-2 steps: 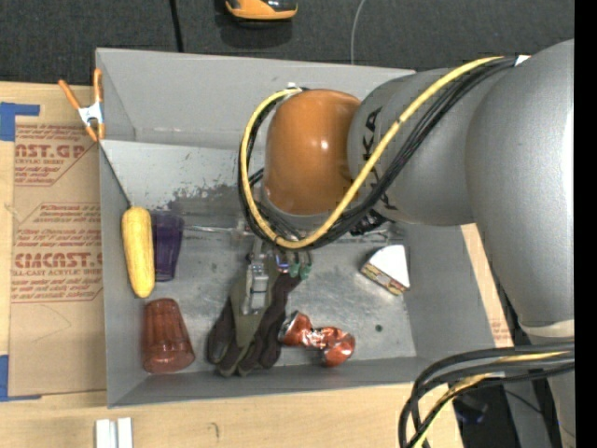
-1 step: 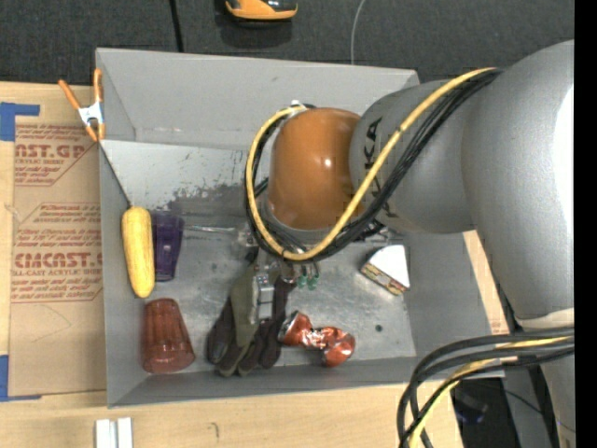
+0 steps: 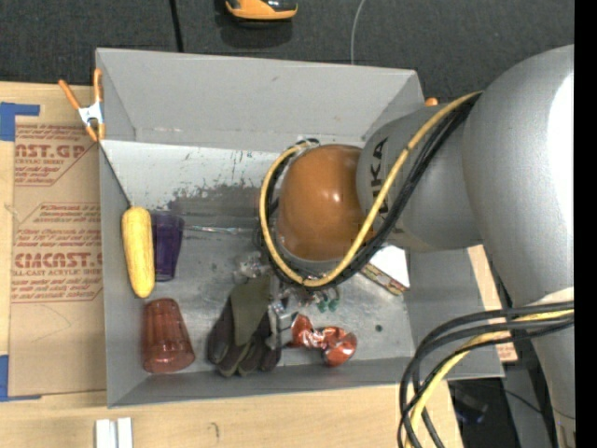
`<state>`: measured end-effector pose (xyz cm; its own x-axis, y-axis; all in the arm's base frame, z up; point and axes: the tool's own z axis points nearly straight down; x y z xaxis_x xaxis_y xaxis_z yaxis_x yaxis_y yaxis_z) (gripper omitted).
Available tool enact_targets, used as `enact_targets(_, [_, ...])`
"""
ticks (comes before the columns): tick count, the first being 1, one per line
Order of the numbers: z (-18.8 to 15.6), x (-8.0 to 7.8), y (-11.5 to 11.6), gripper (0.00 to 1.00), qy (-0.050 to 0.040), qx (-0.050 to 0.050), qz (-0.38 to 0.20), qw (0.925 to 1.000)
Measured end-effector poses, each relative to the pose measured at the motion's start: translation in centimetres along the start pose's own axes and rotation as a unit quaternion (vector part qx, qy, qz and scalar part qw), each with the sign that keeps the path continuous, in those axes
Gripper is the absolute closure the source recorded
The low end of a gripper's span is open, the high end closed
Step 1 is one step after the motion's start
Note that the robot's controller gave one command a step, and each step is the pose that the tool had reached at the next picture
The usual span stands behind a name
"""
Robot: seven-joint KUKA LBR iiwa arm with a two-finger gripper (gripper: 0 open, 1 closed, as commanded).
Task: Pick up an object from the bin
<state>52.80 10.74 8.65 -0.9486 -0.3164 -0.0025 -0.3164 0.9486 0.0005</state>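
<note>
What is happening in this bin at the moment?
The KUKA arm reaches from the right into the grey bin. Its gripper is low over a dark glove near the front wall, with a crumpled red wrapper just beside it. A yellow toy corn cob, a purple cup and a red cup lie on the left. Whether the gripper holds anything cannot be told.

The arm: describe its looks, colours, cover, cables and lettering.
The arm is bulky, rounded and silver-grey, with black KUKA lettering. A glossy orange dome cover caps its wrist, ringed by yellow and black cables. More black cables loop at lower right.
</note>
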Motion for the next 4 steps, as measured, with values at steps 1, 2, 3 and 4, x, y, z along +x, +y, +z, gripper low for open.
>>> enact_targets(1, [1.5,2.4,-1.9,1.0,-0.0005,0.0,0.021,0.9998])
enact_targets(2, [1.5,2.4,-1.9,1.0,-0.0006,0.0,0.021,0.9998])
enact_targets(3, [-11.2,1.5,-2.4,1.0,0.0002,0.0,0.037,0.9993])
enact_targets(4, [-11.2,1.5,-2.4,1.0,0.0002,0.0,0.037,0.9993])
